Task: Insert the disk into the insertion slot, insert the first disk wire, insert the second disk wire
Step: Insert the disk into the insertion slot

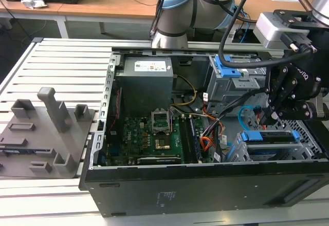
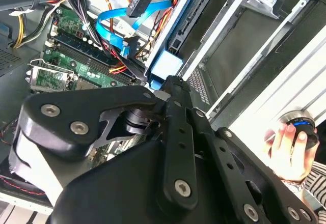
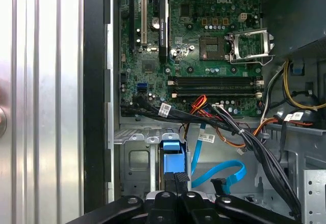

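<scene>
The disk [image 1: 268, 136], framed in its blue caddy [image 3: 171, 158], lies in the insertion slot [image 1: 303, 146], the low grey perforated cage at the case's corner on the exterior view's right. My gripper [image 1: 268, 116] hangs just over the caddy's end. Its black fingertips [image 3: 175, 179] are shut together and clear of the blue caddy tab [image 2: 165, 65]. The second disk wire [image 3: 220, 174], a glossy light-blue cable, curls loose beside the cage [image 1: 245, 112] with a dark plug end [image 3: 219, 185]. Which wire in the orange-red-black bundle [image 3: 244, 135] is the first disk wire I cannot tell.
A taller grey cage with a blue latch [image 1: 226, 68] stands behind the slot. The motherboard [image 1: 149, 136] and power supply [image 1: 145, 82] take up the case's left. A person's hand [image 2: 288, 145] rests on a knob outside the case. A grey fixture [image 1: 43, 133] sits on the slatted table.
</scene>
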You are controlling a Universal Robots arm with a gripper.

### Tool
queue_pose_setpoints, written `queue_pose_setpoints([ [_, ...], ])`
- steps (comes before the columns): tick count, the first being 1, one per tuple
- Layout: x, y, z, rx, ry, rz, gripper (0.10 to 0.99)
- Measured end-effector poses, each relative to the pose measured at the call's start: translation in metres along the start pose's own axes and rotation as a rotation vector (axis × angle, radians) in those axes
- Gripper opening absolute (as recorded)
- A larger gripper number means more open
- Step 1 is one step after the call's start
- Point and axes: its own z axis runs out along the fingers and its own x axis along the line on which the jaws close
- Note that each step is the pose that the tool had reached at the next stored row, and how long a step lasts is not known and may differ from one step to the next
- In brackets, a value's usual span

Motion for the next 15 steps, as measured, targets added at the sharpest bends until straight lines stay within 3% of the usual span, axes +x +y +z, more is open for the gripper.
queue_pose_setpoints([
  [6,0.0,-0.0002,0.0,0.0,0.0001,0.0,0.106],
  [8,-0.0006,-0.0098,0.0004,0.0,0.0,0.0,0.106],
  [9,-0.0007,-0.0129,0.0017,-0.001,0.0001,0.0,0.106],
  [15,-0.0008,-0.0162,0.0145,-0.005,0.0002,0.0,0.106],
])
